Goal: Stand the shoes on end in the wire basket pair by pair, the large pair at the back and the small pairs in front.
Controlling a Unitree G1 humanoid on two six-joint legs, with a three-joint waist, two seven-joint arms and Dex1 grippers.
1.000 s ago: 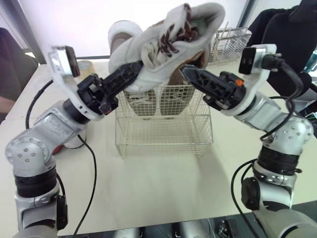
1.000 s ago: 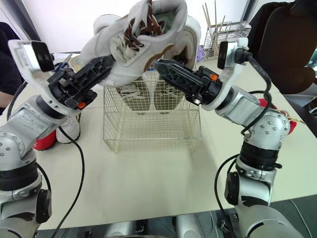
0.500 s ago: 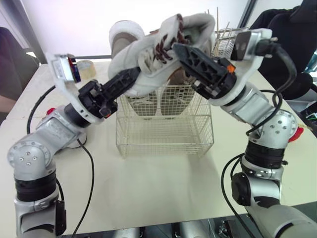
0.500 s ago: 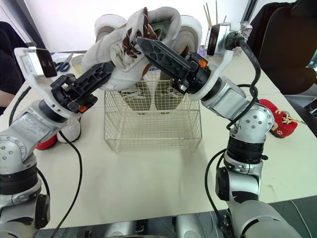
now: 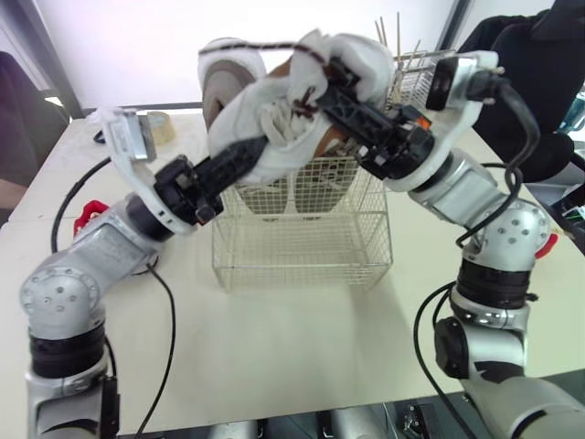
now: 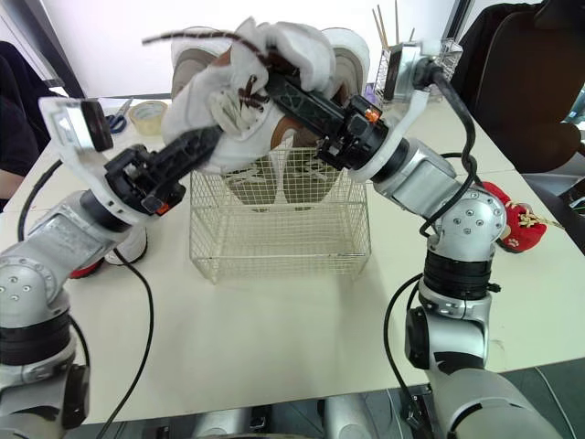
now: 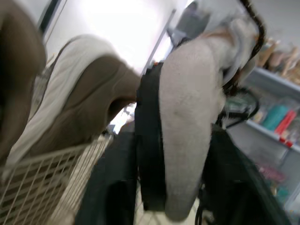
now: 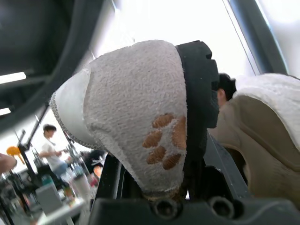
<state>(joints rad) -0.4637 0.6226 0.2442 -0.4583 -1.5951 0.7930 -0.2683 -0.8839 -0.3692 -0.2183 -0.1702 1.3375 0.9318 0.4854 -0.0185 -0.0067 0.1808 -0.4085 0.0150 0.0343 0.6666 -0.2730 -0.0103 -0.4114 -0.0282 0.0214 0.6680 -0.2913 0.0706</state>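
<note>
Clamping fuzzy cream shoe (image 5: 243, 113), left pincer (image 5: 259, 144), right pincer (image 5: 335, 79), above gridded wire basket (image 5: 302, 243)

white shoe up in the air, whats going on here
The robot holds one white shoe above the wire basket with both arms. The left tool is shut on one part of it and the right tool on another. The large pair already stands on end at the back of the basket. The held shoe has not yet gone in.
</note>
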